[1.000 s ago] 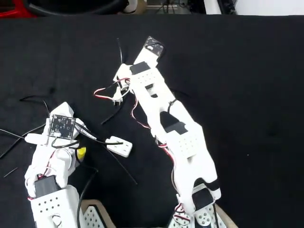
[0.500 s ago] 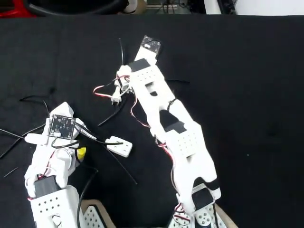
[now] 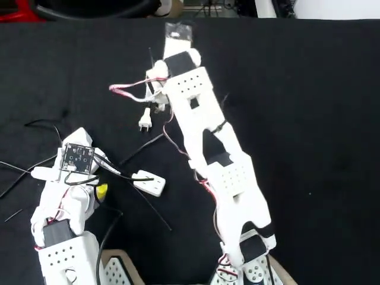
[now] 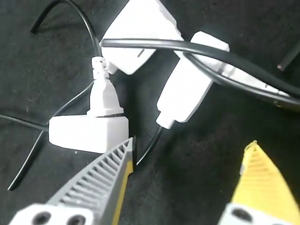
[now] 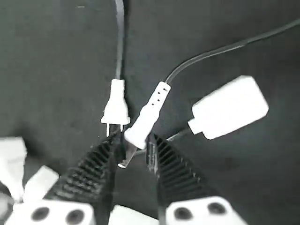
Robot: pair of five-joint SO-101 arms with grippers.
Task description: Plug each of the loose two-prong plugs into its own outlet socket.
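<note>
My right gripper [image 5: 133, 147] is shut on a white two-prong plug [image 5: 143, 123], pinched near its prong end, with its black cord trailing away. A second loose plug [image 5: 116, 110] lies on the black cloth just beside it. A white outlet socket [image 5: 229, 112] rests a little farther off. From above, the right arm reaches toward the table's far side, and a white plug [image 3: 144, 122] shows just below its gripper. My left gripper [image 4: 187, 150] is open above a cluster of white sockets. One socket [image 4: 86, 133] has a plug [image 4: 104, 91] seated in it.
Two more white socket bodies [image 4: 140, 21] [image 4: 187, 89] lie under a black cable [image 4: 211, 51]. A single outlet [image 3: 148, 183] sits between the arms in the high view. Thin black cords [image 3: 142, 148] snake over the cloth. The right half of the table is bare black cloth.
The right arm has stretched toward the far side of the table, and the black cord below it has swung with it. The left arm has kept still.
</note>
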